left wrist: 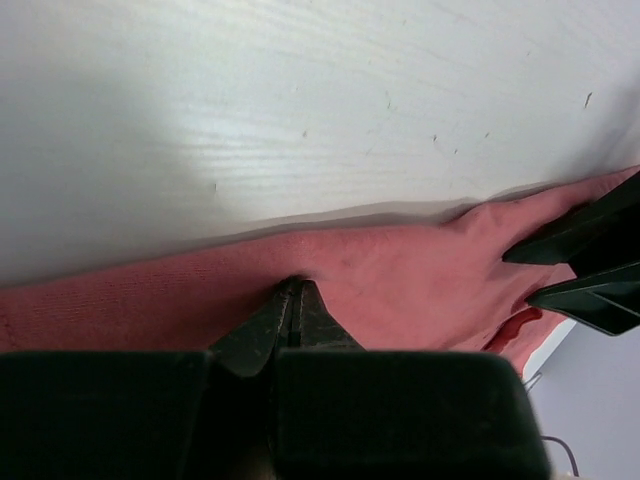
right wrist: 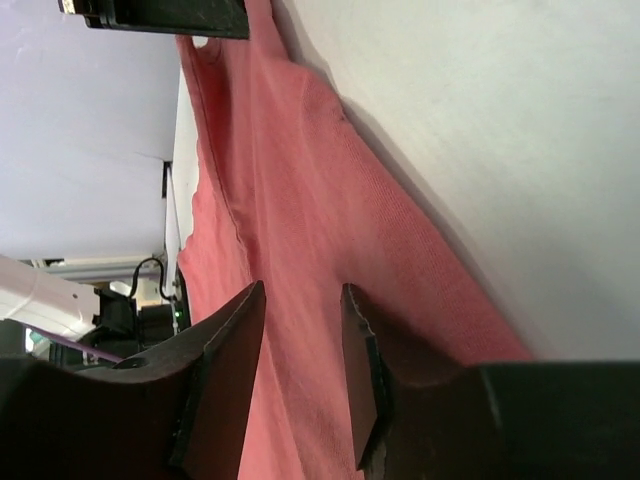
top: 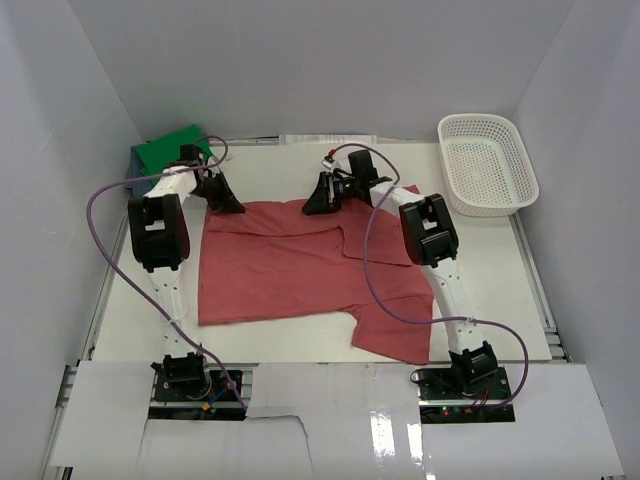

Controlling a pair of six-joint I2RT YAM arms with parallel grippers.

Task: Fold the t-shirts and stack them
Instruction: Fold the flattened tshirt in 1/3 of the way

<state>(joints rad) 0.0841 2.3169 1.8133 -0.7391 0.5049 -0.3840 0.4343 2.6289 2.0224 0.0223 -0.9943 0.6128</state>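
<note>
cloth first: the red t-shirt [top: 280, 270] lies spread on the tabletop [top: 270, 160], its long axis running left to right across the overhead view. 1 sleeve spills toward the near right corner and a crease shows partway along the body. both hands sit on its far edge, so the whole garment lies on the near side of them, toward the arm bases. the left hand [top: 228, 203] is at the far left corner of the shirt; in its wrist view the left hand [left wrist: 293, 290] has its tips pressed together with the red t-shirt [left wrist: 400, 270] edge pinched between them, bare tabletop [left wrist: 300, 120] beyond. the right hand [top: 318, 205] sits further right along the same edge. its own camera shows the right hand [right wrist: 303, 295] with a narrow gap between the 2 fingers, the red t-shirt [right wrist: 290, 200] flat under them and nothing clamped as far as i can tell. the fold looks to be at its release stage, the far side already folded over toward the near edge along that long axis, and the left hand would need to open next. the green t-shirt [top: 165, 150] lies in the far left corner, well apart from the white basket [top: 488, 165] at far right.
</note>
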